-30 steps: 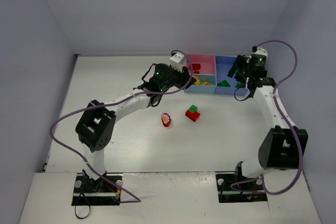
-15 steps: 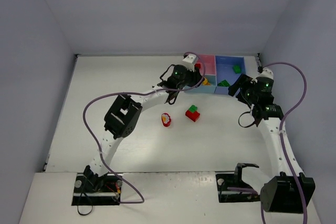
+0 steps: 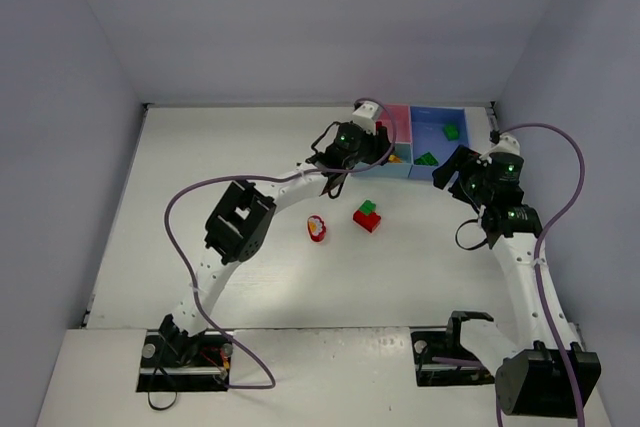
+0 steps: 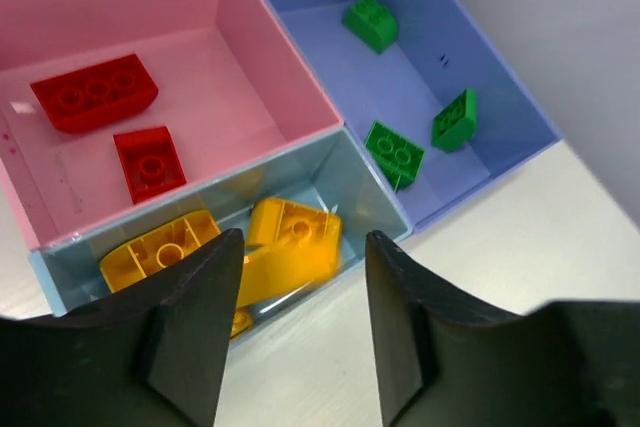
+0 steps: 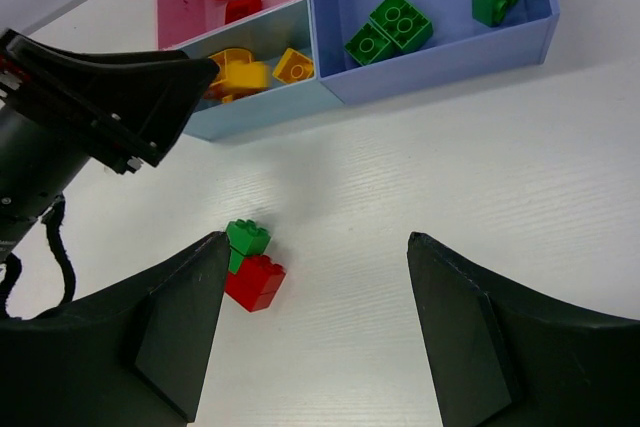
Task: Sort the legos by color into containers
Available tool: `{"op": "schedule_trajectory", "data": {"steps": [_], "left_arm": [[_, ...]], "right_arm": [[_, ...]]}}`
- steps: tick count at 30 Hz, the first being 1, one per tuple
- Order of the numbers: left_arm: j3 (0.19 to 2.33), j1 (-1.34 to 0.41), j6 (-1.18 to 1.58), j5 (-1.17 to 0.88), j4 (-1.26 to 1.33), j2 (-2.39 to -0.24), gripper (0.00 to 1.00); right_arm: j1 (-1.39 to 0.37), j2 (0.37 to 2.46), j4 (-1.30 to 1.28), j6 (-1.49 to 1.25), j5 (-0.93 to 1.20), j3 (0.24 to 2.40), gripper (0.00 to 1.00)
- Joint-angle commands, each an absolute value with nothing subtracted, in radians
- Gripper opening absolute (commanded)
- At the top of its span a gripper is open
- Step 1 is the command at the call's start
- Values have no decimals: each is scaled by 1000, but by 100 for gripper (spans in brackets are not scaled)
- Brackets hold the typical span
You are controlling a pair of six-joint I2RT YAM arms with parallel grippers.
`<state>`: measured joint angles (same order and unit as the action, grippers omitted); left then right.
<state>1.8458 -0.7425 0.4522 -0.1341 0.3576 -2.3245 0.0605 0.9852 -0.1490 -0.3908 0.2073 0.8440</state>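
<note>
L gripper open, empty, hovers over light blue tray w/ yellow bricks. R gripper open, empty. Red-green clump on table btwn arms, toward R's left finger, green atop red; L looks slightly nearer.

3 trays, 2 red bricks, 3 green bricks, min 2 yellow bricks, 2 loose two-colour clumps

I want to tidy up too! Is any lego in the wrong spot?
Yes: the green-and-red clump and the red-and-yellow clump lie on the table, outside the trays, stuck together in mixed colours.
</note>
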Motion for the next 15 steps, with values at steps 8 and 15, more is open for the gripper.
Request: {"op": "schedule_trajectory", "data": {"steps": [8,15], "left_arm": [[1803,-752,402,-92,379,-2172,61],[1533,-695,411,64,316,-1823,69]], "right_arm": [[31,1032,-117,-315,288,874,69],[-293,1176,-112,-258,195,952,69]]}}
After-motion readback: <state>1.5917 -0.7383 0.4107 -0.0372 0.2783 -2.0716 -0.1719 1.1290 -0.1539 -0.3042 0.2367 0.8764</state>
